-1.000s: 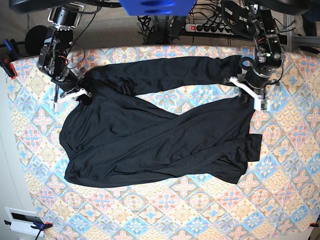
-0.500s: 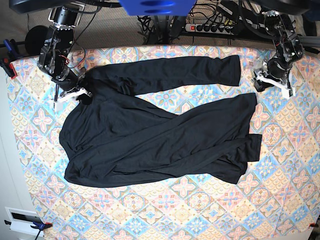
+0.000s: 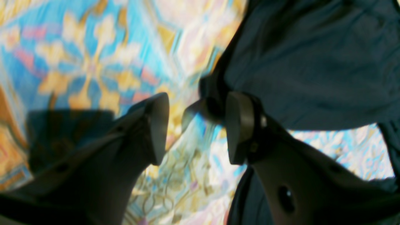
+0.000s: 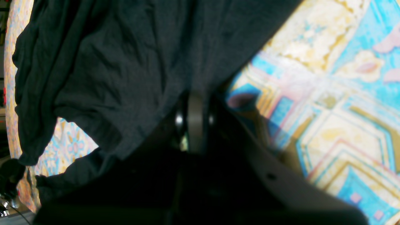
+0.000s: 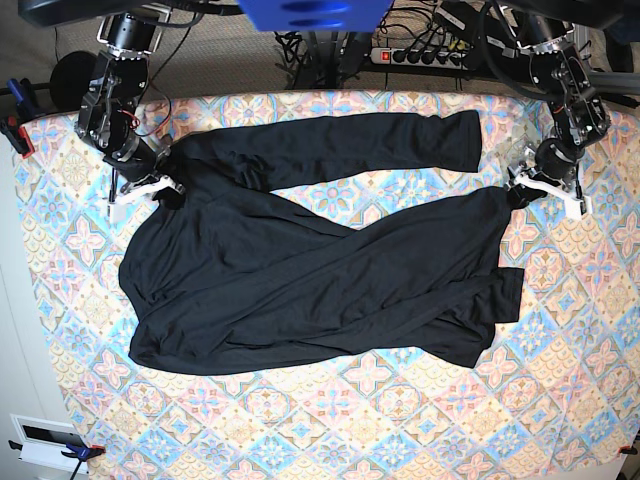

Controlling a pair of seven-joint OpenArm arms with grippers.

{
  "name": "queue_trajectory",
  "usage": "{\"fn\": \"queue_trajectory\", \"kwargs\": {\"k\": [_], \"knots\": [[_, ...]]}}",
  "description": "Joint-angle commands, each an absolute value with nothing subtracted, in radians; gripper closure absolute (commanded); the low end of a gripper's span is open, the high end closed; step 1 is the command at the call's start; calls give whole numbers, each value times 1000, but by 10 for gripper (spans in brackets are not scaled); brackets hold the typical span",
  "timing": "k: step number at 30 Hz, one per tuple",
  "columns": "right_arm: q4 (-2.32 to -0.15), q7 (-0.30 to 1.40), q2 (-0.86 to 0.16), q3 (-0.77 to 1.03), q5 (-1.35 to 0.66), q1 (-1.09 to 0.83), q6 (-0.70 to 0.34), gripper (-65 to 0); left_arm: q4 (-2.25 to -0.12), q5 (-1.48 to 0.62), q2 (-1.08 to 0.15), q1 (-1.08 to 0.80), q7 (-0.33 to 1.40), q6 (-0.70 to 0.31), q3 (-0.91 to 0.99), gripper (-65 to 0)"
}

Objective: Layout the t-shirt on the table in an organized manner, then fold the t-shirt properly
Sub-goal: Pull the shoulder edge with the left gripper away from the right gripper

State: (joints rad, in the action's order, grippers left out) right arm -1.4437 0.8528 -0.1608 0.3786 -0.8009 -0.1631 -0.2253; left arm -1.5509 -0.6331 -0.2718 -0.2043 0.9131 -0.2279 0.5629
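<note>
The plain black long-sleeved t-shirt (image 5: 320, 270) lies spread across the pastel diamond-tiled table (image 5: 560, 400), one sleeve stretched toward 2 o'clock. The right gripper (image 5: 150, 187), at 10 o'clock, has its fingers pinched tight on the t-shirt's fabric. The left gripper (image 5: 540, 188), at 2 o'clock, stands with fingers (image 3: 239, 125) parted, gripping nothing, at the t-shirt's edge.

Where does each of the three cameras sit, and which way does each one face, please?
Base: overhead, looking down on the table and t-shirt; both arms show.
Left wrist: behind the open left gripper, looking along its fingers at a shirt edge.
Right wrist: behind the right gripper, shut on the t-shirt.
Shared: all three show the black t-shirt on the patterned cloth.
</note>
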Motion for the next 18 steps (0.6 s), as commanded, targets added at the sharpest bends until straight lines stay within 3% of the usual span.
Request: {"fn": "queue_trajectory", "kwargs": {"k": [1,18], "knots": [[-1445,903,-160,372,-777,-170,-220,0,-1566,-642,-288,-197,900,-231,568,-288],[-1449,903,-160,372,-777,-171,-220,0,-1432,-650,-254,-168,894,-231,487,-284]]}}
